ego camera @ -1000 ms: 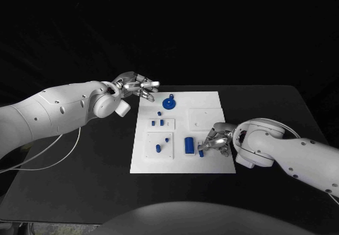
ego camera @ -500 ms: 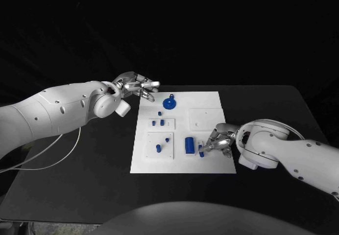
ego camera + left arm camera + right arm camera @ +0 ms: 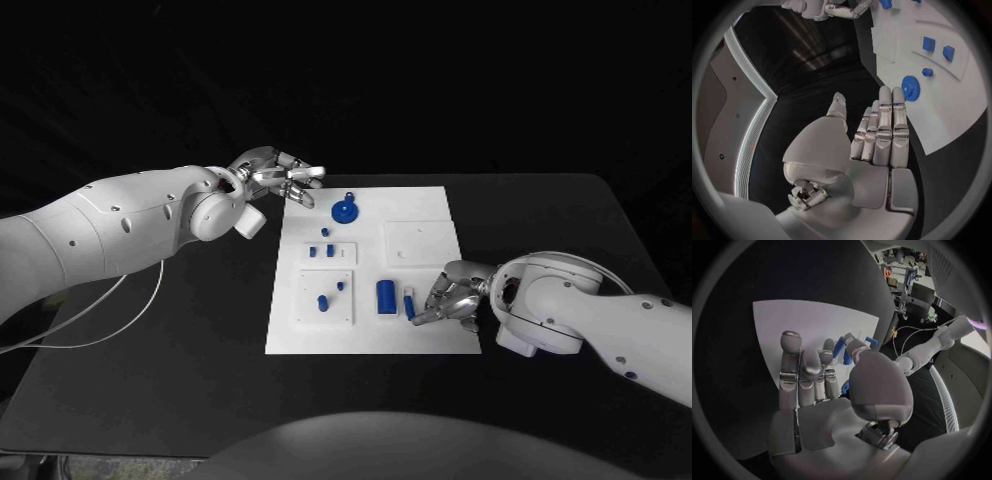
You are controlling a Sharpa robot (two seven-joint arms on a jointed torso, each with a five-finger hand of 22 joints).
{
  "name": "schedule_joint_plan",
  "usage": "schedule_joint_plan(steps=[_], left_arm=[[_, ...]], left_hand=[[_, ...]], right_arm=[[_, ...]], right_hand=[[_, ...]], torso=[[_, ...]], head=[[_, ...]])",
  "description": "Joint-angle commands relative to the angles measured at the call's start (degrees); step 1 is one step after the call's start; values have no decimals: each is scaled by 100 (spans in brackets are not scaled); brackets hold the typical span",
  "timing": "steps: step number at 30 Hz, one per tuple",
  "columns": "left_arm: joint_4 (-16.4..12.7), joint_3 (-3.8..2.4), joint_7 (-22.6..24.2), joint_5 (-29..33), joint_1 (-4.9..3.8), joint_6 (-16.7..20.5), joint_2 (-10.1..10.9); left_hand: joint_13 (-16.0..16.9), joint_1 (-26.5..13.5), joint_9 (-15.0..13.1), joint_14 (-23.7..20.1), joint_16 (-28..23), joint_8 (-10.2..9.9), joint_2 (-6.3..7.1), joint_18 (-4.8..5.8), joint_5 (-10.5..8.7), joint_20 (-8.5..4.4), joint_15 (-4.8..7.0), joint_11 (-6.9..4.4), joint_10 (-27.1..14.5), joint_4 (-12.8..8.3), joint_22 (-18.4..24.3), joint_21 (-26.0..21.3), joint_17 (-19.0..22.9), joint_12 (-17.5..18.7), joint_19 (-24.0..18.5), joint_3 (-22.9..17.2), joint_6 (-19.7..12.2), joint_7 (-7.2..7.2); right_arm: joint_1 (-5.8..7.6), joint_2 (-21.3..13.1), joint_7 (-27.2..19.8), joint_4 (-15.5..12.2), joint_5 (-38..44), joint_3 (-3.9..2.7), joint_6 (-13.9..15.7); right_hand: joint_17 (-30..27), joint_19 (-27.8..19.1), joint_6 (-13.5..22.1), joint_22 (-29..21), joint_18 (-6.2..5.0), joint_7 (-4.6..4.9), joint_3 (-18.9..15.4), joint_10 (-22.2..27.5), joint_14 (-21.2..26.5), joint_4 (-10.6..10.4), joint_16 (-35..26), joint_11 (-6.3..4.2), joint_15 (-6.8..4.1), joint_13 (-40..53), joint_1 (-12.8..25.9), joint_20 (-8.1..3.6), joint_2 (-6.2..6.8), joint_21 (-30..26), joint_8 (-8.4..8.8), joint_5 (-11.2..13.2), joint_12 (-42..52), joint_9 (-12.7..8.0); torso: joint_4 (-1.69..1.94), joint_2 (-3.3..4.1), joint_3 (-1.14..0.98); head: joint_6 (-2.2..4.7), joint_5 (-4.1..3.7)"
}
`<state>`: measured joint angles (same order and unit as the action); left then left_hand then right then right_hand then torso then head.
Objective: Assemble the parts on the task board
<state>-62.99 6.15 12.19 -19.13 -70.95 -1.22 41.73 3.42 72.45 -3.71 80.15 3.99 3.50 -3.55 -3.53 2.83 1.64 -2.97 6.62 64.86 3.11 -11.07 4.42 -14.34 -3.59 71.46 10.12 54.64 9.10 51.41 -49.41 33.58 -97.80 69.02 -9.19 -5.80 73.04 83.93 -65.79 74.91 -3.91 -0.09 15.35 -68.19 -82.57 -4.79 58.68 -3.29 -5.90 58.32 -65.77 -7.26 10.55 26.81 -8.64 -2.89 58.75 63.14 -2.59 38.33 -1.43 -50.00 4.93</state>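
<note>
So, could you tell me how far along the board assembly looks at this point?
Early to midway, I'd judge. The blue gear sits at the task board's far end, and small parts stand in the raised blocks. The right hand pinches a thin blue piece beside the blue block, not yet seated. The left hand waits empty off the board's far corner.

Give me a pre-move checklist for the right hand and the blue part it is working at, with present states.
1. Right hand at the near right of the task board, its fingers over the white plate: ok.
2. Small blue part at its fingertips: ok.
3. Part firmly pinched: cannot tell.
4. Left hand off the board's far left corner, holding nothing: ok.
5. Blue gear lies far from the right hand: ok.
6. Upright blue block beside the part, risk of a knock: cannot tell.
</note>
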Motion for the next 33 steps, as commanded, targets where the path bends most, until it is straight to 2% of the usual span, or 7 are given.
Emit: schedule_joint_plan(steps=[1, 7, 10, 12, 16, 25, 33], left_arm=[[-12, -3, 44, 7, 6, -59, -13], [-11, -3, 46, 7, 6, -62, -17], [-12, -3, 44, 7, 6, -66, -17], [-13, -2, 42, 7, 6, -68, -14], [-12, -2, 38, 7, 6, -66, -10], [-12, -1, 36, 7, 7, -74, -9], [-12, 0, 35, 7, 7, -75, -11]], left_hand=[[6, -57, -8, -37, -9, 20, 19, 33, -8, 26, -7, 6, -45, 30, 7, 24, 7, -4, 5, 6, -35, -4], [6, -57, -8, -37, -9, 20, 19, 33, -8, 26, -7, 6, -45, 30, 7, 24, 7, -4, 5, 6, -35, -4], [6, -57, -8, -37, -9, 20, 19, 33, -8, 26, -7, 6, -45, 30, 7, 24, 7, -4, 5, 6, -35, -4], [6, -57, -8, -37, -9, 20, 19, 33, -8, 26, -7, 6, -45, 30, 7, 24, 7, -4, 5, 6, -35, -4], [6, -57, -8, -37, -9, 20, 19, 33, -8, 26, -7, 6, -45, 30, 7, 24, 7, -4, 5, 6, -35, -4], [6, -57, -8, -37, -9, 20, 19, 33, -8, 26, -7, 6, -45, 30, 7, 24, 7, -4, 5, 6, -35, -4], [6, -57, -8, -37, -9, 20, 19, 33, -8, 26, -7, 6, -45, 30, 7, 24, 7, -4, 5, 6, -35, -4]], right_arm=[[-21, -1, -63, -21, 52, 0, -175], [-34, 43, -27, 2, 83, 0, -60], [-43, 84, 22, 37, 168, 0, 83], [-48, 104, 49, 54, 222, 0, 170], [-52, 129, 84, 82, 271, 0, 279], [-55, 193, 150, 204, 323, 0, 392], [-56, 263, 145, 282, 295, 1, 293]], right_hand=[[8, 269, -48, 136, 74, -11, -11, -42, -25, 19, 30, -8, -12, 18, -37, -14, -10, 49, 39, 12, 41, -14], [19, 277, -78, 150, 78, -23, 24, -75, -45, 7, 45, -18, -21, 44, -19, -22, -37, 88, 48, 12, 61, -24], [29, 284, -87, 157, 78, -40, 144, -101, -62, -69, 64, -30, -30, 63, 29, -28, -157, 118, 58, 11, 79, -37], [28, 284, -101, 160, 87, -48, 357, -121, -77, -101, 51, -40, -43, 70, 95, -43, -92, 152, 68, 13, 72, -41], [40, 286, -115, 156, 95, -58, 477, -151, -100, -104, 56, -50, -50, 91, 155, -53, -67, 196, 68, 12, 75, -27], [50, 287, -126, 143, 100, -67, 574, -173, -112, -99, 47, -57, -54, 112, 197, -56, -83, 236, 76, 12, 72, -21], [64, 283, -137, 129, 106, -67, 570, -183, -117, -53, 41, -55, -50, 137, 202, -54, -68, 260, 85, 12, 69, -16]], torso=[[3, 1, 1], [15, 2, 7], [20, 2, 7], [22, 2, 8], [18, 2, 8], [8, -1, 7], [5, 0, 3]], head=[[0, -8], [0, -12], [0, -14], [0, -8], [0, -7], [0, -7], [0, -1]])
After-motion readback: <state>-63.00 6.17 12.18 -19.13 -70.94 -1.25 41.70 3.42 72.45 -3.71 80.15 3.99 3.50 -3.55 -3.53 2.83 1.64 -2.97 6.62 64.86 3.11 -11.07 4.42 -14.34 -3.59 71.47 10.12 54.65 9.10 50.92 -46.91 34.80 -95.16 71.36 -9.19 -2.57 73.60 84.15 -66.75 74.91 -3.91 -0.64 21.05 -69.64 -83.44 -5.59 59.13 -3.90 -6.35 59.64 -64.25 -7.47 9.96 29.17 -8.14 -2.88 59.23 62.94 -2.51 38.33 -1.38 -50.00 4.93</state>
